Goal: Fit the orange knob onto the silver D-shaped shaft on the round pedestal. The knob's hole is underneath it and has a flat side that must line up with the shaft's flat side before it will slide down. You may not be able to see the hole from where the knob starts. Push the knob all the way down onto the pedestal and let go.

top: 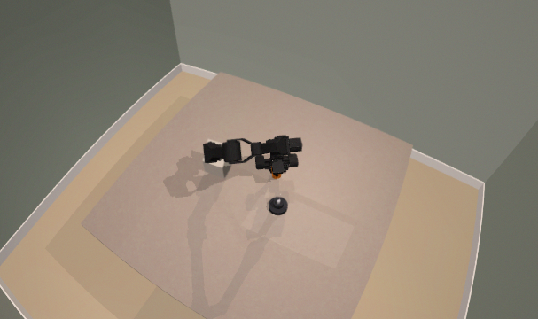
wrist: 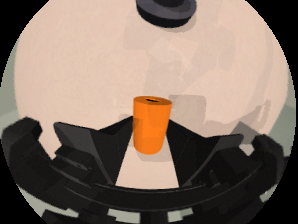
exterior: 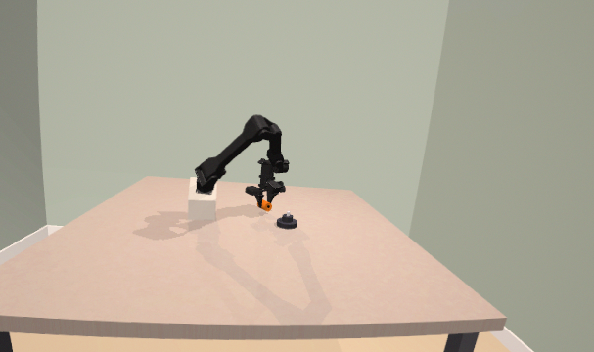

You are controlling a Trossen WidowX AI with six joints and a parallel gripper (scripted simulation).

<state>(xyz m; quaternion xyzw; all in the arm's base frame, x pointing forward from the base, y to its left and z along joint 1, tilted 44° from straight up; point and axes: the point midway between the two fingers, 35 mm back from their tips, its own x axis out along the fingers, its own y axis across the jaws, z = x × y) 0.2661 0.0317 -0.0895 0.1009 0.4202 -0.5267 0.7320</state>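
While the white base block [exterior: 202, 205] sits at the left of the bench [exterior: 130, 274], I see my pincer [exterior: 266, 202] clamped on the orange knob [exterior: 266, 206], held tilted above the bench, near and just left of the dark round pedestal [exterior: 287, 223] with its silver shaft [exterior: 288, 213].

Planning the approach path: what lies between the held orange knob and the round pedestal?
Only bare tan table top, in the wrist view, between orange cylindrical knob and dark round pedestal.

arm [exterior: 238, 144]: matte black, blocky links | base [exterior: 202, 205]: white cube | claw [exterior: 266, 200]: black
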